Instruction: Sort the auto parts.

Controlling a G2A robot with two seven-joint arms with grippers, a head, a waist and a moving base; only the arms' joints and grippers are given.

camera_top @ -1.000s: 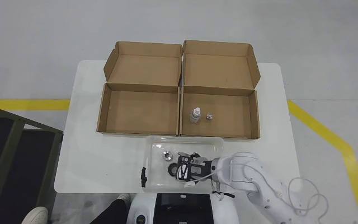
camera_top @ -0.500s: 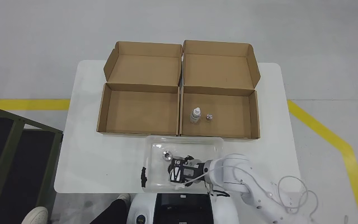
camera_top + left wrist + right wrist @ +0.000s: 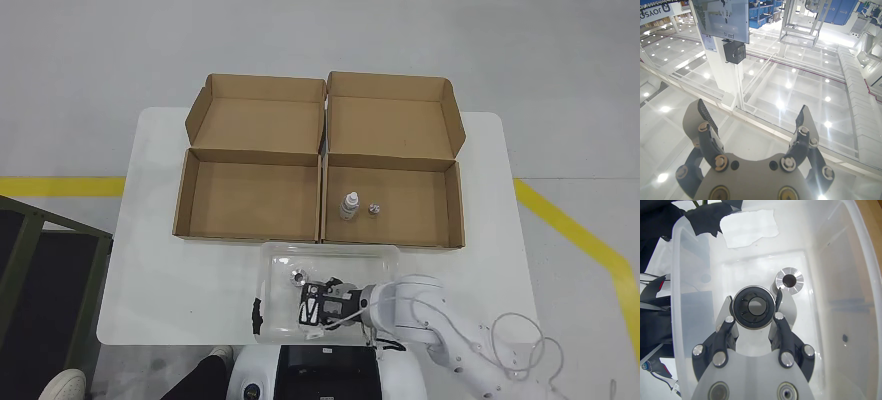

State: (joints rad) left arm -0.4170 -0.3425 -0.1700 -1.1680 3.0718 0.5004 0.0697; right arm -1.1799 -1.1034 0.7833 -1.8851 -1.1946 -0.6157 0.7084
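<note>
My right gripper [image 3: 754,299] is down inside the clear plastic bin [image 3: 691,275], shut on a black ring-shaped bearing [image 3: 738,311], with one finger pressed against each side of it. A silver slotted sleeve [image 3: 797,285] stands on the bin floor just beyond one fingertip. From above, the right gripper [image 3: 312,307] sits in the bin's [image 3: 385,255] near left part, with the silver sleeve [image 3: 298,277] just behind it. My left gripper [image 3: 751,117] is open, holds nothing and points up at the ceiling.
Two open cardboard boxes stand behind the bin. The left box [image 3: 250,200] has nothing in it. The right box [image 3: 420,205] holds a small white bottle-shaped part [image 3: 348,206] and a small silver part [image 3: 374,209]. Torn black tape [image 3: 706,215] and a white label hang on the bin's end wall.
The right gripper has slid leftward inside the bin, now sitting nearer its left end beside the silver sleeve.
</note>
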